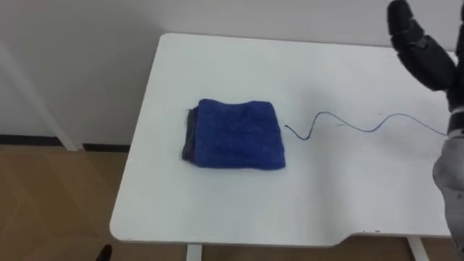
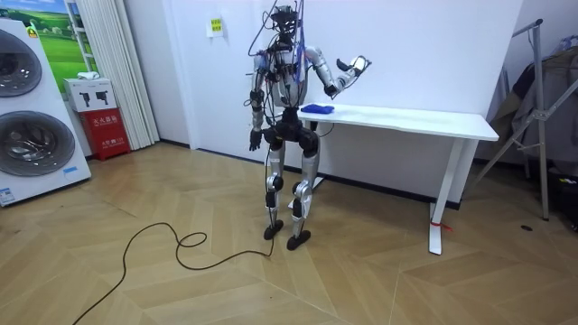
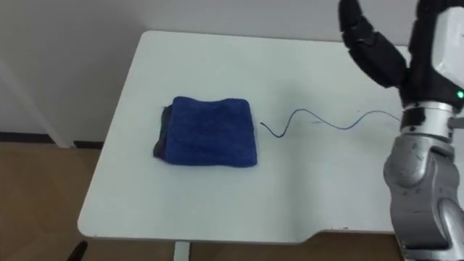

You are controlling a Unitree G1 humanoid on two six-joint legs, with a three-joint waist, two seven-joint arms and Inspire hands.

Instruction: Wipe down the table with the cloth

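A folded blue cloth (image 1: 235, 134) lies flat on the white desk (image 1: 326, 196), left of centre in the eye views and near the desk's left end. To its right, a thin blue squiggled line (image 1: 348, 125) runs across the desktop toward the right edge of the frame. The right hand (image 3: 373, 54) is raised in the upper right of the frame, above the desk and well apart from the cloth, with its dark fingers spread loosely and holding nothing. In the room view the robot stands upright at the desk's left end. Its left hand (image 2: 256, 140) hangs by its hip, and that hand is wide open.
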